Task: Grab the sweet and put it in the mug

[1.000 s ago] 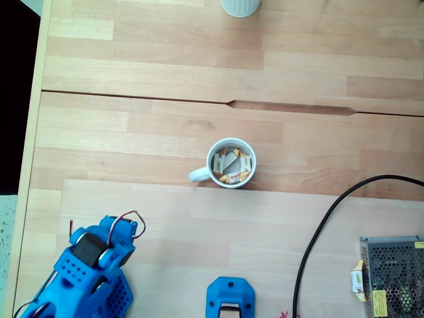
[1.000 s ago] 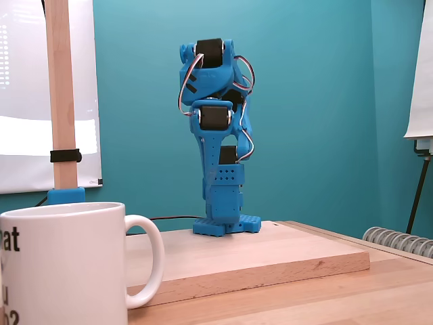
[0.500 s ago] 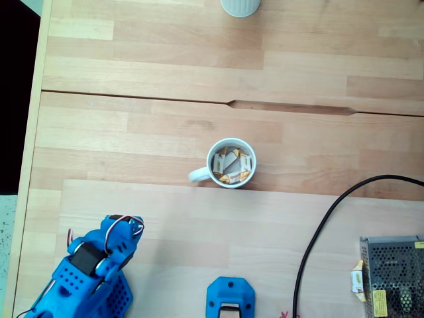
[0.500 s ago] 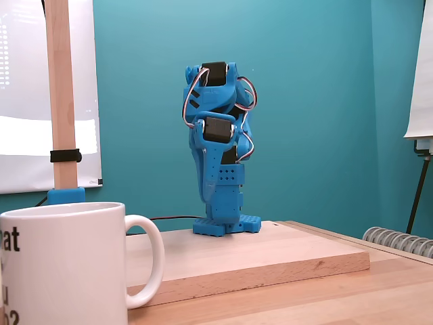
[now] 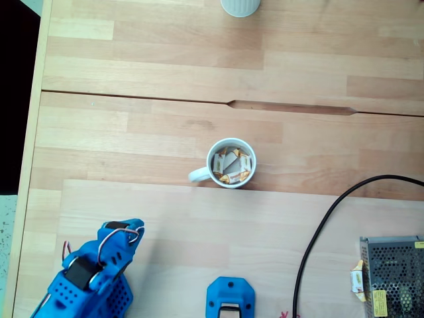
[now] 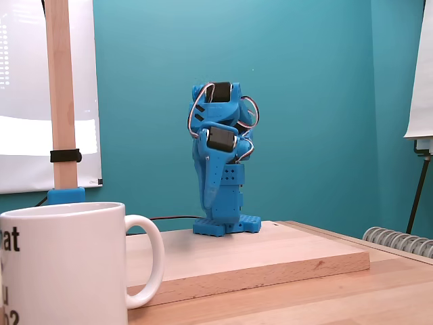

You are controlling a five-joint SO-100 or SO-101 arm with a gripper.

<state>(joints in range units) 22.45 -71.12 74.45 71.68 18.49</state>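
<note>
Sweet (image 5: 243,163) lies in mug (image 5: 230,163) among other wrapped sweets, mid table (image 5: 165,119). Arm (image 5: 89,278) folding back toward base; end effector shut, empty. Task looks finished.

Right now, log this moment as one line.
arm: folded at base | jaws: shut, empty | mug: upright, mid-table, sweets inside | one sweet: beside mesh box

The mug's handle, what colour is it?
White, like the rest of the mug. It shows best in the fixed view from above, where the short handle points left.
</note>
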